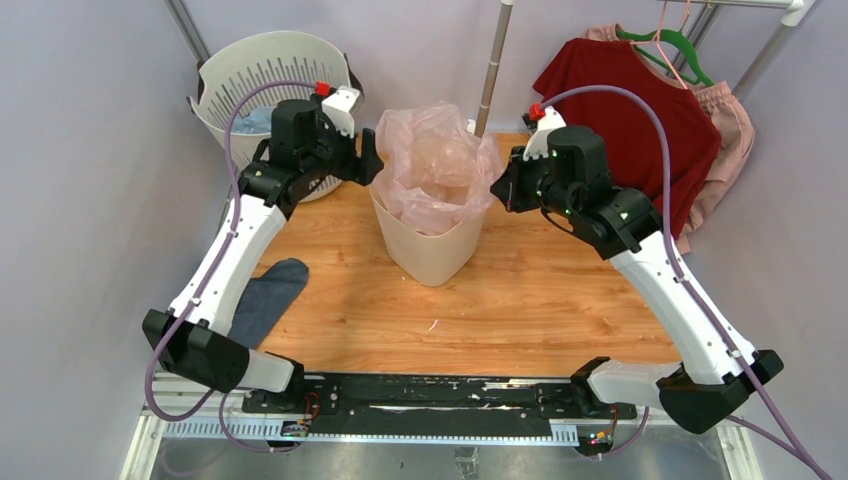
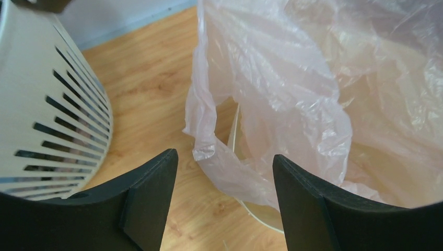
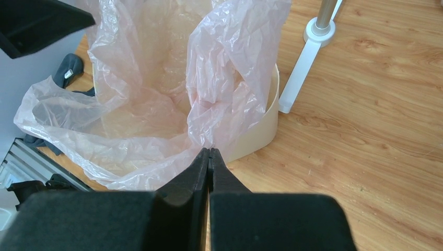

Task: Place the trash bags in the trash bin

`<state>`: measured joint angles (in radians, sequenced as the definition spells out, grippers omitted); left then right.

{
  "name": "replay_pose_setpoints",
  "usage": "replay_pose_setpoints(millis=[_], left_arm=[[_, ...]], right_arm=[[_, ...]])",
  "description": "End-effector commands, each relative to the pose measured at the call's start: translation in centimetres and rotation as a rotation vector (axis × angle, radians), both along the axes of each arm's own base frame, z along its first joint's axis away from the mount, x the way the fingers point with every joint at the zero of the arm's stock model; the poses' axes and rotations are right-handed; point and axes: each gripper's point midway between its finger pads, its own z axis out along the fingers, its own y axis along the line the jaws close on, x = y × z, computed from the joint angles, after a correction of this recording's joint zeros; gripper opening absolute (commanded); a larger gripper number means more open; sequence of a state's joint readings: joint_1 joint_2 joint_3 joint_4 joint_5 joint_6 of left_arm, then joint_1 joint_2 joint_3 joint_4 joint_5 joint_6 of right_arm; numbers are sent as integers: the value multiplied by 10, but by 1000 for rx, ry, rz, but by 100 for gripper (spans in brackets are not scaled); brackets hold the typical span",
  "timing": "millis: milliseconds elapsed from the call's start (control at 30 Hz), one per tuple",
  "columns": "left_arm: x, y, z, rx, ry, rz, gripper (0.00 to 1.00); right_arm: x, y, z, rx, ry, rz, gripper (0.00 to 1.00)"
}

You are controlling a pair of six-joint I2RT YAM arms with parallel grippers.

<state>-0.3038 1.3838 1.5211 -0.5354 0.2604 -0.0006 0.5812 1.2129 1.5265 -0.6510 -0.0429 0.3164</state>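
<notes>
The cream trash bin (image 1: 430,255) stands mid-table with the pale-pink trash bag (image 1: 435,165) sitting in it, the film billowing above the rim. My left gripper (image 1: 372,160) hovers open just left of the bag; in the left wrist view its jaws (image 2: 223,155) are spread with a loose fold of the bag (image 2: 292,78) and the bin's rim (image 2: 261,217) ahead of them, nothing gripped. My right gripper (image 1: 500,185) is at the bag's right side. In the right wrist view it (image 3: 210,150) is shut with the bag's edge (image 3: 146,104) drawn into its tips, beside the bin's wall (image 3: 258,130).
A white slotted basket (image 1: 265,75) stands at the back left, close to my left arm (image 2: 47,104). A blue-grey cloth (image 1: 265,295) lies at the table's left edge. A rack pole (image 1: 492,70) rises behind the bin, its foot (image 3: 313,36) near it. Red (image 1: 630,110) and pink (image 1: 725,150) garments hang at the right.
</notes>
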Motion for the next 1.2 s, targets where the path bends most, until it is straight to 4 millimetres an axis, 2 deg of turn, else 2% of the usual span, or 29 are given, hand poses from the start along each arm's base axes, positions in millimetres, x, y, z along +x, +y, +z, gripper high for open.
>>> replay_pose_setpoints(millis=[0,100,167,233,333,367,667,800,1033,1167], left_arm=[[0,1,-19,-15,50,10,72],[0,-2,-31,-23,84,3,68],[1,-2,-34,-27,94,7,62],[3,-2,-33,-34,98,16,45],[2,1,-29,-43,103,31,7],[1,2,-28,-45,104,36,1],[-21,30,-10,-84,79,155,0],[-32,42,-8,-78,82,205,0],[-43,62,-19,-56,90,296,0],[-48,67,-26,-52,103,317,0]], right_arm=[[-2,-7,0,-6,-10,-2,0],[-3,-7,0,-7,-10,-1,0],[-3,-8,-1,-10,-9,-1,0],[-3,-8,-2,-11,-10,1,0],[-3,-10,-3,-15,-8,-6,0],[-3,-11,-3,-14,-8,-7,0],[-5,-22,-10,-24,-10,-36,0],[-4,-28,-13,-29,-13,-59,0],[-1,-50,-28,-44,0,-131,0],[0,-72,-36,-45,-7,-217,0]])
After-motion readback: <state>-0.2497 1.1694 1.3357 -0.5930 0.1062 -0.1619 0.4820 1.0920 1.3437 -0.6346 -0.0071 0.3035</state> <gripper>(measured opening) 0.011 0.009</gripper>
